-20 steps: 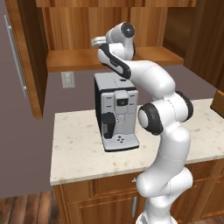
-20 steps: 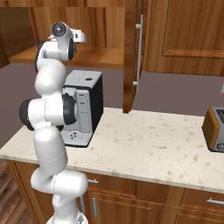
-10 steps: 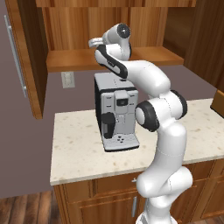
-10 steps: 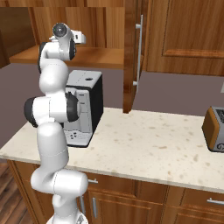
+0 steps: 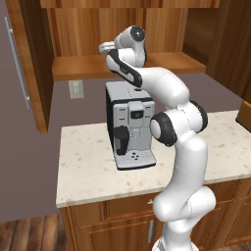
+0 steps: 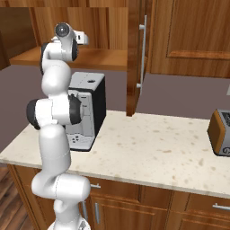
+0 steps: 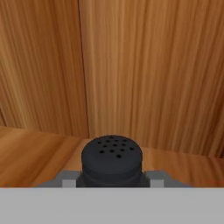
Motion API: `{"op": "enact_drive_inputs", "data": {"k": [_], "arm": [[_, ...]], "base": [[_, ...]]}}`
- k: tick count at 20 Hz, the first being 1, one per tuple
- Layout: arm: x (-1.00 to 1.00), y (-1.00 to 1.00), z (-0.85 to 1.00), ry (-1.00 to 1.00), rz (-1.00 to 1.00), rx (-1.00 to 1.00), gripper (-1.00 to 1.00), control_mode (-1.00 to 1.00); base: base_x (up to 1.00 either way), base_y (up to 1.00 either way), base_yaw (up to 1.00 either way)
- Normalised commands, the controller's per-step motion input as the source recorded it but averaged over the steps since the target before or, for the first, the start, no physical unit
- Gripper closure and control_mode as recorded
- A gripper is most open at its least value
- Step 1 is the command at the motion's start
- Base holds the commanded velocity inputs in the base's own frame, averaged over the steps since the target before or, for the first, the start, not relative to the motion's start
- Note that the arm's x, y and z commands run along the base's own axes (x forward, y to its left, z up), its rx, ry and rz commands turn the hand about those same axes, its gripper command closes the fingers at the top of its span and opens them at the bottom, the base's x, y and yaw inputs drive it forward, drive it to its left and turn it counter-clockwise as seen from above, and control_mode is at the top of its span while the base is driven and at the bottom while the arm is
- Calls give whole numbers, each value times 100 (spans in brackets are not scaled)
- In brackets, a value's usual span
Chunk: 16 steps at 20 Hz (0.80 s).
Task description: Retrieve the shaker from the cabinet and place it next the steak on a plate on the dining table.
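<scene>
Scanning left to right in left base view: open cabinet [image 5: 122,59] door hanging at left, my arm reaching up onto its shelf, coffee machine [image 5: 130,125] standing directly below on counter [image 5: 88,166]. In hand view, shaker [image 7: 112,159] sitting upright on shelf, perforated cap facing camera, centred between my fingertips. My gripper [image 7: 112,178] is closing on shaker body, fingers pressing both sides. Long axis running vertical, so I'm judging next move as straight pull back out of cabinet, clearing machine top.
</scene>
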Motion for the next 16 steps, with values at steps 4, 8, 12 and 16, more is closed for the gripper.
{"op": "enact_drive_inputs", "data": {"k": [4,8,12,16], "arm": [[0,0,-16,4,0,6,100,-100],[-8,0,-4,0,0,5,100,-100],[-52,0,9,-10,0,1,100,-100],[-85,0,42,-21,0,0,100,-100]], "base": [[0,0,0],[0,0,0],[0,0,0],[0,0,0]]}}
